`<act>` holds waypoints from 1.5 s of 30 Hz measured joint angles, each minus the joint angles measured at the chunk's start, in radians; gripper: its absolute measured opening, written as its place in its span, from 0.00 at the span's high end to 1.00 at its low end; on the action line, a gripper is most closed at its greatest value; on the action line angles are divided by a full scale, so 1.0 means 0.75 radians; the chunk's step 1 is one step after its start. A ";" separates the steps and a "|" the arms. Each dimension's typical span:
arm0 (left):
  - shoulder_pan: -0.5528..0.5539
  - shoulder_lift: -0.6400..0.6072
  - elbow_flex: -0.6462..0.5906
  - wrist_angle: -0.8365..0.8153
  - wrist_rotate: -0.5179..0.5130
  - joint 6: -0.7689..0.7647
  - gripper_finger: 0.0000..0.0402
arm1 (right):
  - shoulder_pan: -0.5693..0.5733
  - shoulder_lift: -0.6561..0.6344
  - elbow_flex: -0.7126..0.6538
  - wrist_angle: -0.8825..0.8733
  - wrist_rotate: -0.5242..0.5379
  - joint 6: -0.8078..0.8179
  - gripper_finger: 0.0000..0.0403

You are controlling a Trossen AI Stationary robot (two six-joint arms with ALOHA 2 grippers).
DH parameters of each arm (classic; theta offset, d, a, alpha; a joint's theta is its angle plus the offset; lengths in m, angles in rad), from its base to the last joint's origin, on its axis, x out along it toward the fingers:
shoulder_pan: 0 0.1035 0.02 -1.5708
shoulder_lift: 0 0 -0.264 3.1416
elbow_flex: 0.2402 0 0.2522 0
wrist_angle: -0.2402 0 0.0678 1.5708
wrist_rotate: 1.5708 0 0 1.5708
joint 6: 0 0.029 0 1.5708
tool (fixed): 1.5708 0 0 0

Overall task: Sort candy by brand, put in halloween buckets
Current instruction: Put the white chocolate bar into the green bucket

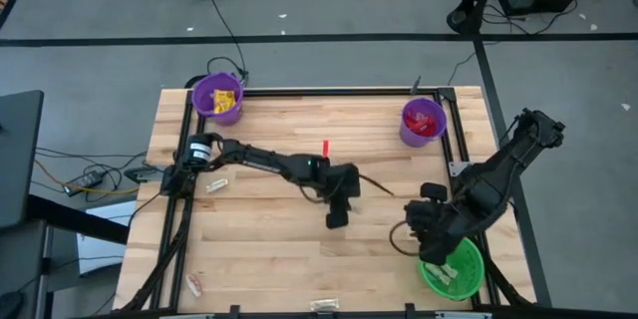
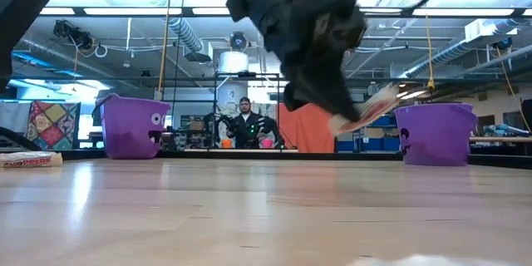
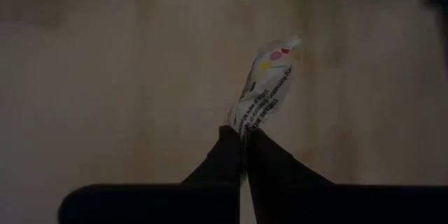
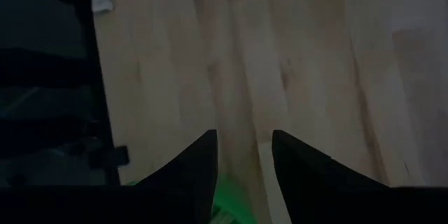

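1. The left claw (image 3: 245,134) is pinching a flat, pale candy wrapper (image 3: 264,87) above the middle of the table (image 1: 269,249); the wrapper's long axis is running straight out beyond the fingertips.
2. In the low view the wrapper (image 2: 366,110) is tilting upward, away from the claw (image 2: 332,104).
3. The right claw (image 4: 243,147) is hanging spread and empty over the green bucket (image 1: 451,269).
4. Two purple buckets (image 1: 217,97) (image 1: 424,121) are standing well behind the left claw, a workshop and a person (image 2: 245,123) showing beyond.
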 joint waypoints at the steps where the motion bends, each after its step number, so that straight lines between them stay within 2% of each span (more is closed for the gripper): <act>1: -0.019 0.000 0.000 0.035 0.009 -0.037 0.97 | 0.017 0.000 0.000 0.000 0.008 -0.001 0.63; 4: -0.067 -0.001 0.000 0.115 0.012 -0.142 0.97 | 0.058 0.000 0.000 0.000 0.094 -0.012 0.63; 8: -0.120 -0.001 0.000 0.267 0.012 -0.282 0.96 | 0.081 0.000 0.000 0.017 0.358 0.042 0.63; 11: -0.155 -0.001 0.000 0.386 0.000 -0.386 0.96 | 0.073 0.000 0.000 0.045 0.462 0.067 0.63; 16: -0.202 -0.001 0.024 0.534 -0.018 -0.523 0.96 | 0.054 0.000 0.000 0.053 0.421 -0.025 0.63; 20: -0.245 -0.004 0.131 0.592 -0.178 -0.527 0.96 | 0.033 0.000 0.000 0.058 0.385 -0.146 0.63; 26: -0.268 -0.005 0.324 0.500 -0.309 -0.524 0.96 | 0.020 0.000 0.000 0.027 0.174 -0.183 0.63; 28: -0.268 -0.006 0.376 0.450 -0.378 -0.521 0.96 | 0.047 0.000 0.000 0.000 0.232 -0.143 0.63; 30: -0.269 -0.006 0.400 0.411 -0.428 -0.521 0.96 | 0.094 -0.001 0.000 -0.038 0.393 -0.061 0.63; 33: -0.254 -0.006 0.404 0.393 -0.412 -0.505 0.96 | 0.158 -0.009 0.000 -0.138 0.598 0.148 0.64; 38: -0.237 -0.006 0.406 0.542 -0.374 -0.546 0.96 | 0.245 -0.084 0.000 -0.164 0.699 0.433 0.64; 45: -0.229 -0.121 0.407 0.600 -0.366 -0.339 0.96 | 0.258 -0.141 0.000 0.057 0.758 0.423 0.64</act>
